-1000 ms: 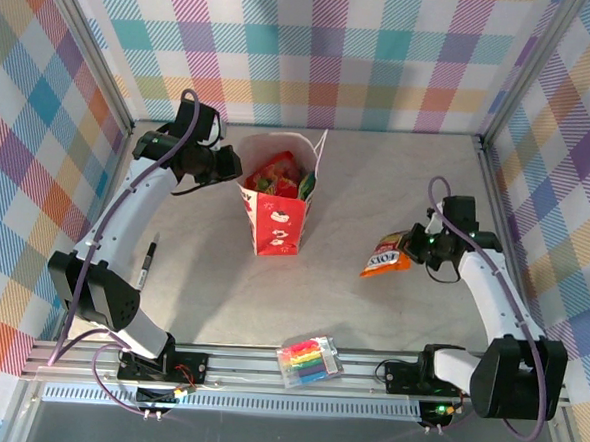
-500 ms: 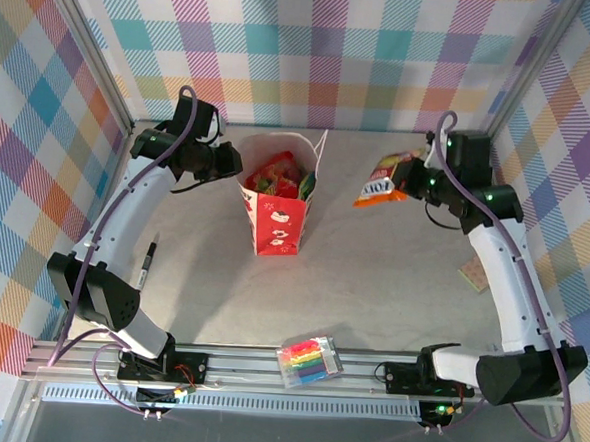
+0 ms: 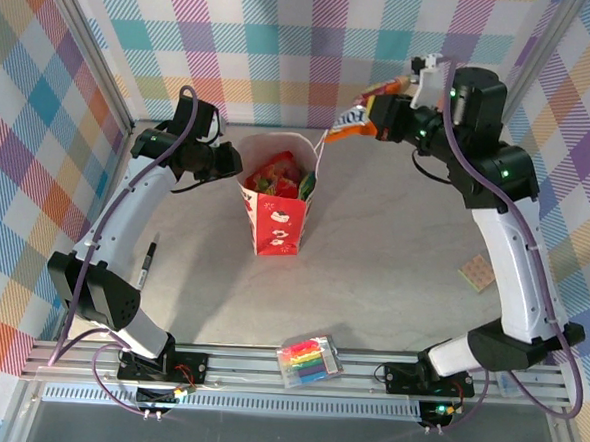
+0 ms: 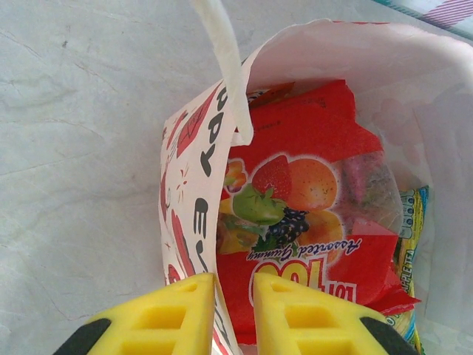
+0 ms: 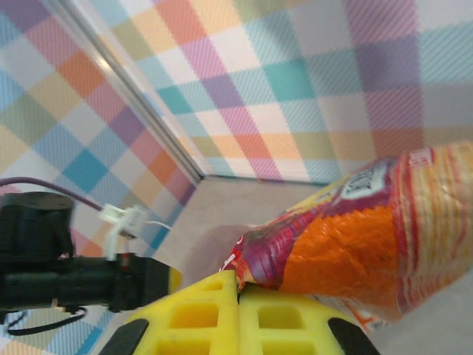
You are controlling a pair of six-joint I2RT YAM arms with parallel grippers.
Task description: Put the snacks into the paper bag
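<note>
Right arm reared high, right gripper (image 3: pixel 378 117) clamped tight on the FOXS pouch (image 3: pixel 352 118) near the paper bag (image 3: pixel 275 222). Left gripper (image 4: pixel 234 287) hovers part open by the bag's rim; its wrist view reveals a red pouch (image 4: pixel 307 188) inside.

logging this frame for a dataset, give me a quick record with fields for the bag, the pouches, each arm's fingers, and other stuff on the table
paper bag: upright, mouth open, mid-table
inside bag: red pouch on top; edge of a yellow-green pouch beside it
left fingers: part open by the bag's rim, holding nothing
right fingers: shut on a corner of the orange-red pouch
orange-red pouch: in the air, right of the bag in the top view, not in it yet
other items: black pen left of the bag; marker pack at the near edge
</note>
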